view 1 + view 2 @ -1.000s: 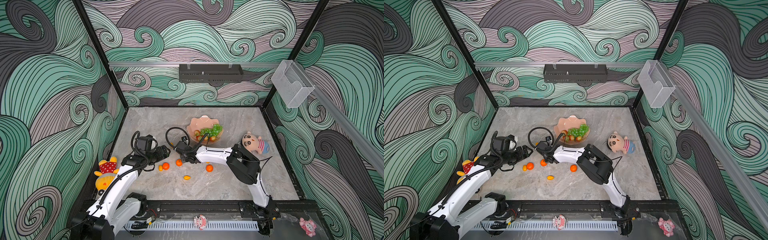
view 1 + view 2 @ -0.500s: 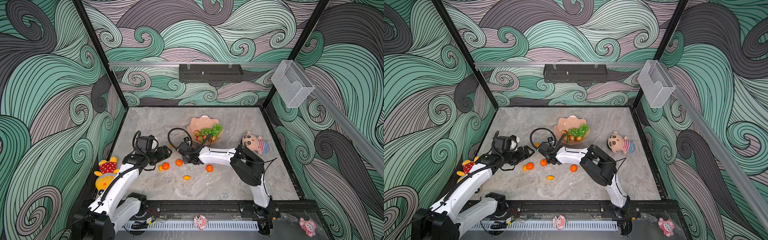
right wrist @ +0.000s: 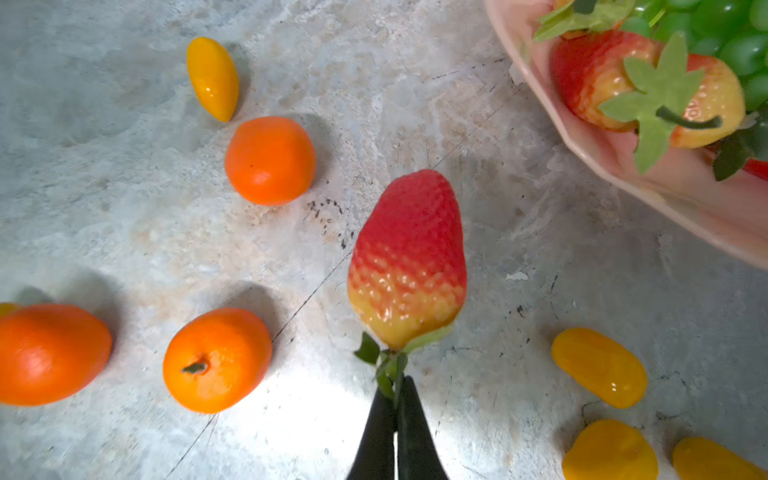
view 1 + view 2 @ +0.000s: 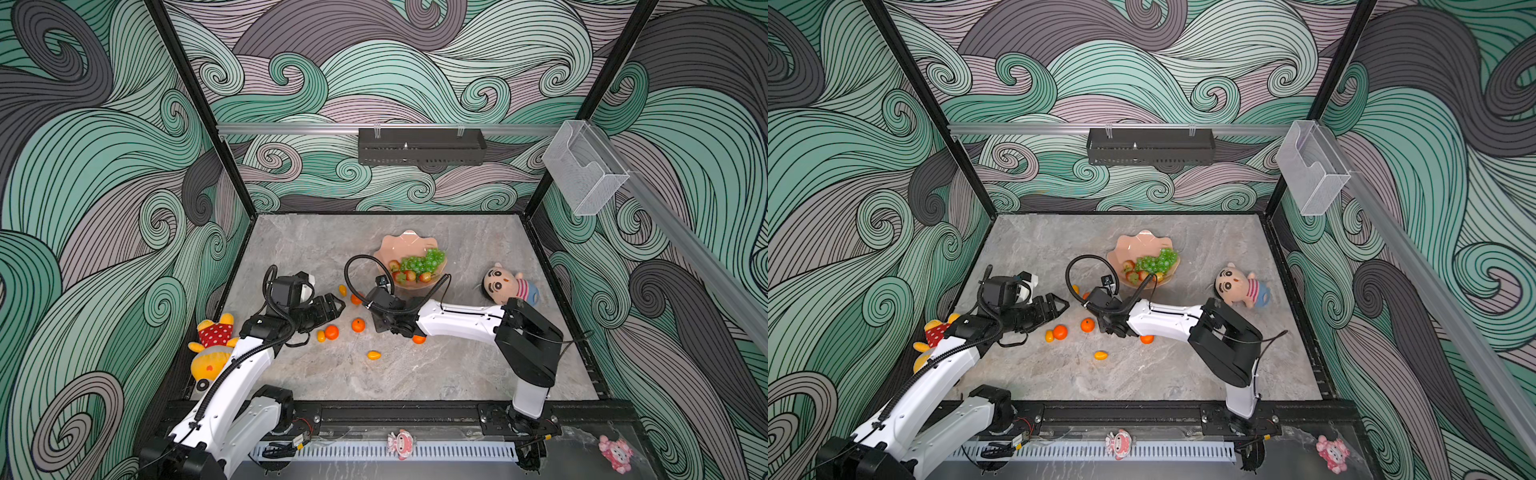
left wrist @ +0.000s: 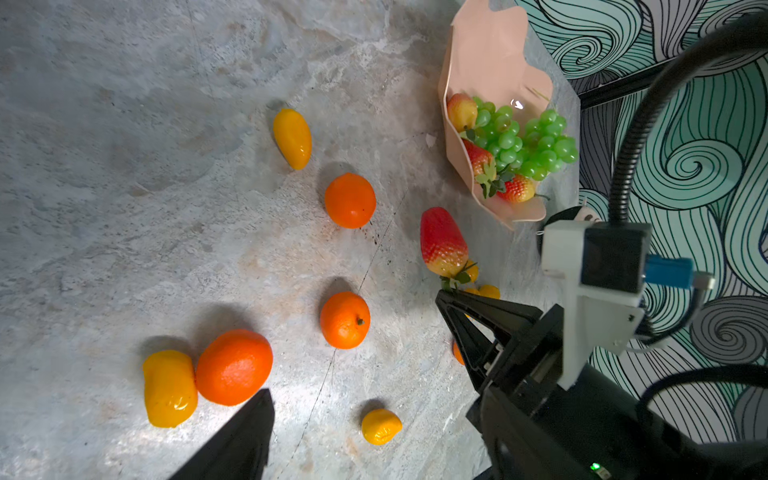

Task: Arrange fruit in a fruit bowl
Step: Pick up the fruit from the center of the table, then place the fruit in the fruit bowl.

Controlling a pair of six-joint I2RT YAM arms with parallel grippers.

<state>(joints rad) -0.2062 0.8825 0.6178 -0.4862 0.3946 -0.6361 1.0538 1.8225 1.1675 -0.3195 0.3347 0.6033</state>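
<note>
— What kind of room is it?
— The walls (image 4: pixel 104 166) carry curling waves in green, grey and mauve. The desk (image 4: pixel 415 374) is grey marble with pale veins and a few small dark specks.
— And where stands the fruit bowl?
— The fruit bowl (image 4: pixel 409 241), peach-pink, is at 12 o'clock from the middle of the desk in both top views. In it lie the grape bunch (image 4: pixel 424 261) and some strawberries (image 4: pixel 409 275).
— What do the hands do?
— The right hand (image 3: pixel 395 390) has its jaws pressed together on the green stalk of one more strawberry (image 3: pixel 409 257), between 7 and 8 o'clock from the bowl. If this fruit is lifted or touches the desk, I cannot tell. The left hand (image 4: pixel 336 305) is spread and holds nothing, at 9 o'clock from the middle.
— More fruit?
— Tangerines (image 4: pixel 331 332) and small yellow ovals (image 4: pixel 374 355) lie loose on the desk around both hands. A doll (image 4: pixel 505 286) lies at 3 o'clock, a yellow plush toy (image 4: pixel 208 365) at the edge between 8 and 9 o'clock.
</note>
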